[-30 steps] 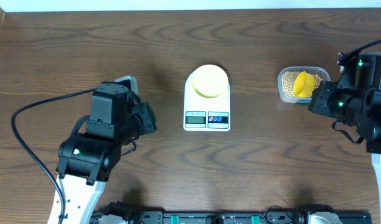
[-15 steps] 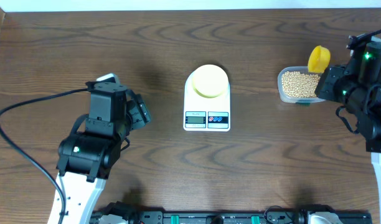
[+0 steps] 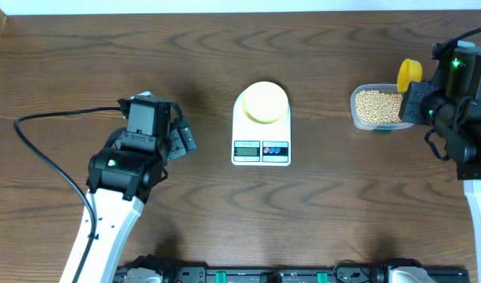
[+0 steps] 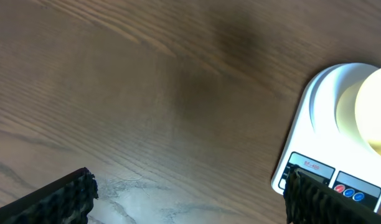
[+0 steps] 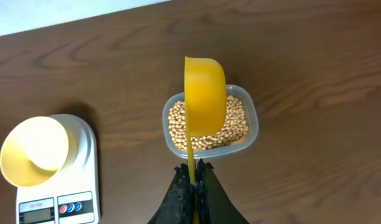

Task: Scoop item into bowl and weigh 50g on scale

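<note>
Your left claw (image 3: 181, 139) stands wide open, high over the bare wooden surface (image 3: 146, 47) to the left of the scale (image 3: 260, 134), and it holds nothing. In its wrist view only wood grain shows between the two tips.

Your right claw (image 5: 193, 180) is clamped tight on the thin handle (image 5: 190, 155) of the yellow scoop (image 5: 205, 93). The scoop is held over the clear tub (image 5: 253, 124) at the right side of the surface. Its cup is turned on edge, and you cannot tell whether it carries anything.

The beans (image 5: 178, 121) lie heaped in the tub. The pale yellow bowl (image 3: 265, 102) sits on top of the scale, well apart from the tub, its inside showing plain yellow. The scale's display (image 3: 247, 148) and buttons (image 3: 276, 148) are on its near edge.
</note>
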Robot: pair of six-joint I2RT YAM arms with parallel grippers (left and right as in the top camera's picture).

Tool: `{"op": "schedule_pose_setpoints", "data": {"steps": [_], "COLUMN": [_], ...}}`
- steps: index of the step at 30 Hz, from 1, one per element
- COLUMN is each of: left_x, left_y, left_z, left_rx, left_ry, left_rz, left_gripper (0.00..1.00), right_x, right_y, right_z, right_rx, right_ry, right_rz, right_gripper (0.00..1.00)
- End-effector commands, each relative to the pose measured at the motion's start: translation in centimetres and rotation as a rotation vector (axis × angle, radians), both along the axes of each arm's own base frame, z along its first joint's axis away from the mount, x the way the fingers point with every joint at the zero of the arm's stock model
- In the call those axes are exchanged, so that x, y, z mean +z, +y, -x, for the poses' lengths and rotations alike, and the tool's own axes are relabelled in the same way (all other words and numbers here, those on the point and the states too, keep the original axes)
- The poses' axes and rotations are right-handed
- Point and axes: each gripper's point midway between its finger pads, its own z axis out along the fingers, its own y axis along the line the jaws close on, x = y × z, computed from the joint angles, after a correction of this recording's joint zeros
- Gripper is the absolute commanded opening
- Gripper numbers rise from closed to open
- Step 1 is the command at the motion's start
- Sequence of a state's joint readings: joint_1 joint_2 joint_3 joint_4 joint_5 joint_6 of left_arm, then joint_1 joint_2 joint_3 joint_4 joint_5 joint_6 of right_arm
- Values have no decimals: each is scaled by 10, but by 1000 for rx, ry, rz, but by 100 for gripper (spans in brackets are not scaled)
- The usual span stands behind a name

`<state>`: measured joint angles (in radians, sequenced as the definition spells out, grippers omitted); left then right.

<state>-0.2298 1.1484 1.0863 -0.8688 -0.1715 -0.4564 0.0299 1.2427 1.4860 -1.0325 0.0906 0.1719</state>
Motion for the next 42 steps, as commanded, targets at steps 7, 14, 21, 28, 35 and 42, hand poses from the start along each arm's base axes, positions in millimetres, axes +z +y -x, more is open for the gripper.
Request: {"op": "schedule_pose_setpoints", "data": {"steps": [7,14,21,28,35,42], "left_x": [-7,-7,-7,-7,-7,-7], "left_y": [5,5,5,5,5,5], "left_z": [-3,-3,-3,-3,-3,-3], "left_rx": [20,20,20,20,20,20], "left_ry": [29,29,29,29,29,29], "left_rz": [-27,-27,-27,-27,-27,-27], "left_gripper": [98,98,98,98,98,98], "right_x": [7,10,20,25,32,40], "right_y": [-8,-10,-31,-66,-68,-68], "right_z": [0,-4,-11,-9,-14,-21], "right_rx": [19,34,-29,-128,-126,-109], "right_ry": [-11,-27,-76,-95,-135,-174], "right_rz": [75,104,109,112,96,108], "right_gripper": [1,1,1,1,1,1]}}
